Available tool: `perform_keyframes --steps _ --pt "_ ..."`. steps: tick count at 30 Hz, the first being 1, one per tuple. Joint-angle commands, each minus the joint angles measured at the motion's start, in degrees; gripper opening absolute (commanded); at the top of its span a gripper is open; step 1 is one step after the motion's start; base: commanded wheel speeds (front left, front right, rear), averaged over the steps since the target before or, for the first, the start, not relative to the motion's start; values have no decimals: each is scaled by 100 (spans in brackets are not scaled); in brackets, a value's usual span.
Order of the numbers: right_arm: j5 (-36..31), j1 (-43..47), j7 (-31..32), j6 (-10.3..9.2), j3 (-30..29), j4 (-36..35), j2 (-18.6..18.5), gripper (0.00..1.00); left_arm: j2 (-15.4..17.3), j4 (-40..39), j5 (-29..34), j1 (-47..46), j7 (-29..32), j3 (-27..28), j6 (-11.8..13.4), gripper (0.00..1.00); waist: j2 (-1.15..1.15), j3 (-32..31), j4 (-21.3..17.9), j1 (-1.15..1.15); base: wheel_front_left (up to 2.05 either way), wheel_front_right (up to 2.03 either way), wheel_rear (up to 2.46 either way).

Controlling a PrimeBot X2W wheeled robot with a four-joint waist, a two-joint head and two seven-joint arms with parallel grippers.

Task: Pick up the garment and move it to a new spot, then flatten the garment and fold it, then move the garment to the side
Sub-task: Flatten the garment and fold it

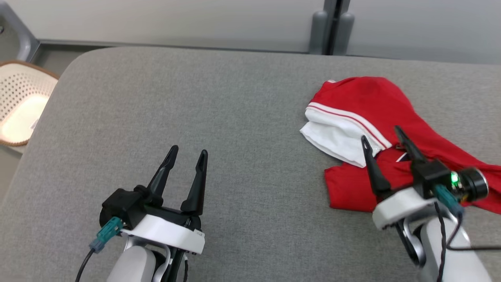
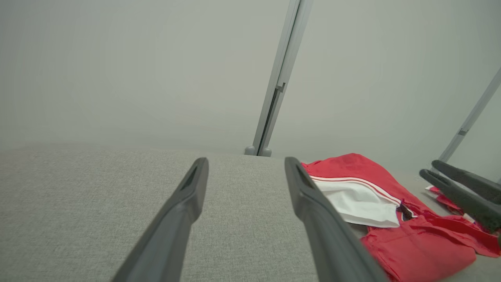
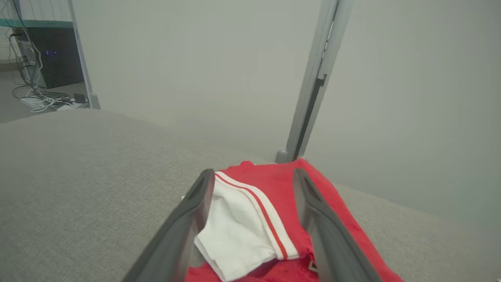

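You have one garment (image 1: 368, 102), red with a white panel and white stripes. It lies crumpled on the right side of the grey fabric-covered worktop (image 1: 195, 98), towards the far edge. Your right hand (image 1: 381, 133) sits over the garment's near part, its two fingers spread with nothing pinched between them. Your left hand (image 1: 188, 150) is well apart from the garment, over bare fabric, with its two fingers also spread and empty. One perforated cream basket (image 1: 19, 102) stands beyond the worktop's left corner. Several grey posts rise behind the far edge.
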Motion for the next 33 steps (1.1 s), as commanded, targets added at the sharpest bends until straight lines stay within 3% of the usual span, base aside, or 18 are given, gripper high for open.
perform_keyframes --steps 1,15,16,17,26,33 --pt "-38 -142 72 -6 39 76 -105 100 18 29 -40 -108 2 -29 -7 100 0 194 146 0 0 0 0" --pt "-6 -1698 1183 -7 1024 1711 -1150 100 18 84 -331 -456 2 -395 -7 100 0 779 778 0 0 0 0" --pt "28 -1756 1236 -7 1077 1806 -1192 95 19 87 -352 -473 2 -399 -7 100 0 791 804 0 0 0 0" --pt "47 -1825 1271 -7 1101 1895 -1242 0 20 93 -367 -482 1 -408 -7 100 0 801 826 0 0 0 0" --pt "600 -2007 930 -4 1260 2120 -1078 0 20 155 -371 -465 1 -437 -7 100 0 699 873 0 0 0 0" --pt "1716 -2058 431 -3 2299 1570 -692 0 20 211 -253 -349 2 -365 -7 100 0 347 817 0 0 0 0"
